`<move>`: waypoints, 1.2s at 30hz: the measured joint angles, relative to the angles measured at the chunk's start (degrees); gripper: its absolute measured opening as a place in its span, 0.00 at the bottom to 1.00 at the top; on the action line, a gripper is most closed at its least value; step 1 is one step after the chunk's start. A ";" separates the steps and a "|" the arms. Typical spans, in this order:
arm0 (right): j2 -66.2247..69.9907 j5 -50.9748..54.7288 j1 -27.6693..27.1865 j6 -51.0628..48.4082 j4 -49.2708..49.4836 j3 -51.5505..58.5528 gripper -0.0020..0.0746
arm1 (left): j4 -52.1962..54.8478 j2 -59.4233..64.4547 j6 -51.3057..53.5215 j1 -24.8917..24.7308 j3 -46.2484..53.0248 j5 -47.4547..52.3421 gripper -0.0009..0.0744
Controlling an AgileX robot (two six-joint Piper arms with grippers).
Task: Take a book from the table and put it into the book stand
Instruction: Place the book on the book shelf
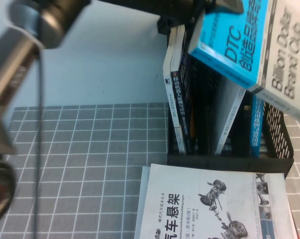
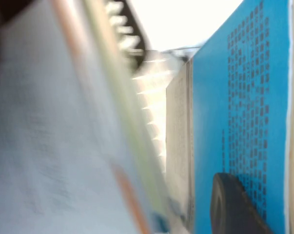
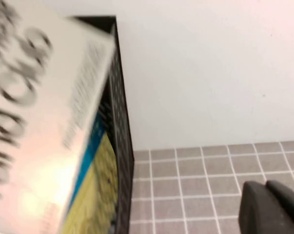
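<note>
The book stand (image 1: 229, 154) sits at the surface's (image 1: 90, 164) far right, books upright in its slots. The book (image 1: 254, 45) hangs tilted above it. Another book (image 1: 214, 204) lies flat at the near edge, before the stand.

The book (image 1: 249, 42), tilted above the book stand (image 1: 276, 134), runs off the high view's top and right edges. The right end effector goes unseen there. The white book (image 1: 214, 204) at the desk's (image 1: 85, 149) near edge is cut off.

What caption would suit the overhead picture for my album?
Left gripper tilts the book over the book stand; white book lies on the table; right gripper waits aside.
</note>
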 joint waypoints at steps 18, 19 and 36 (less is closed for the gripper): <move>0.00 7.98 -0.09 -3.74 11.52 0.00 0.02 | 40.76 10.50 -19.72 -12.45 -21.39 2.71 0.26; 0.00 8.63 -0.09 -4.38 12.12 0.00 0.02 | 41.27 10.63 -19.72 -12.55 -22.09 3.38 0.26; 0.00 11.96 -0.09 -8.03 16.17 0.00 0.02 | 47.87 8.73 -18.84 -12.87 -29.86 12.50 0.26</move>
